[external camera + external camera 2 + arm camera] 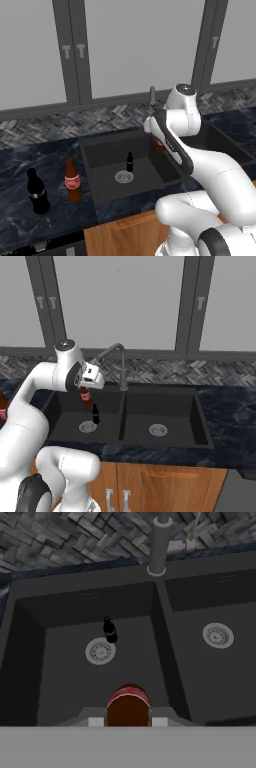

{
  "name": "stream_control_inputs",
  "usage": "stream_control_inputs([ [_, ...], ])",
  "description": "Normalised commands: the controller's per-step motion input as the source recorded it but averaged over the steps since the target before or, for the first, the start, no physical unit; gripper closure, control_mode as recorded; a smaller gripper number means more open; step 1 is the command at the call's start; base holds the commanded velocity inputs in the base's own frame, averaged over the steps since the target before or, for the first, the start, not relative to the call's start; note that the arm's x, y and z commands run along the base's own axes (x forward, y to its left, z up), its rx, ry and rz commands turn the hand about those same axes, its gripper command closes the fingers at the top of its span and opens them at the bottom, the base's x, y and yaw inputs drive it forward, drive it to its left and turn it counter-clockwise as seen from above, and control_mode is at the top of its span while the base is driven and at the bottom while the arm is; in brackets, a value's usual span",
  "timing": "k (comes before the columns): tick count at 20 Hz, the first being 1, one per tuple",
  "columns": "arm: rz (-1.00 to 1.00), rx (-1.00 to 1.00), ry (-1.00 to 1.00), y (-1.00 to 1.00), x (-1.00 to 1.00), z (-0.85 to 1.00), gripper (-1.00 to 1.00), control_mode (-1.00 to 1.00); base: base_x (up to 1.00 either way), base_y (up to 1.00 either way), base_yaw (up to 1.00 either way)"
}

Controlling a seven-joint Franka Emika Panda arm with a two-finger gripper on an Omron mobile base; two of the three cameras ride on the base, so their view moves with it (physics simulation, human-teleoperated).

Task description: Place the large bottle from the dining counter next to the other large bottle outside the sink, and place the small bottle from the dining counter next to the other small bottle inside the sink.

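Two large bottles (pixel 38 191) (pixel 73 180) are stood side by side on the surface (pixel 30 160), left of the sink (pixel 200 416). A small bottle (pixel 109 630) is stood upright in the left basin, just beside its drain (pixel 100 651). A second small bottle (pixel 86 396) is held in the tool (pixel 85 392) above that basin, before the faucet (pixel 121 363), which is mounted behind the divider

Small black bottle (pixel 109 631) by drain (pixel 100 651) blocks basin centre of frame; floor lower left of it free for my claw; faucet (pixel 158 542) upper centre

Flat even light; soft, low-resolution render
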Motion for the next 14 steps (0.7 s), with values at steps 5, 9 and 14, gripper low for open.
stream_control_inputs([
  [5, -0.06, 0.00, 0.05, -0.08, 0.05, -0.27, 1.00, -1.00, 0.00, 0.00, 0.00],
  [9, -0.02, 0.00, 0.01, -0.01, 0.00, -0.47, 1.00, -1.00, 0.00, 0.00, 0.00],
  [14, -0.02, 0.01, 0.00, 0.00, 0.06, -0.53, 1.00, -1.00, 0.00, 0.00, 0.00],
])
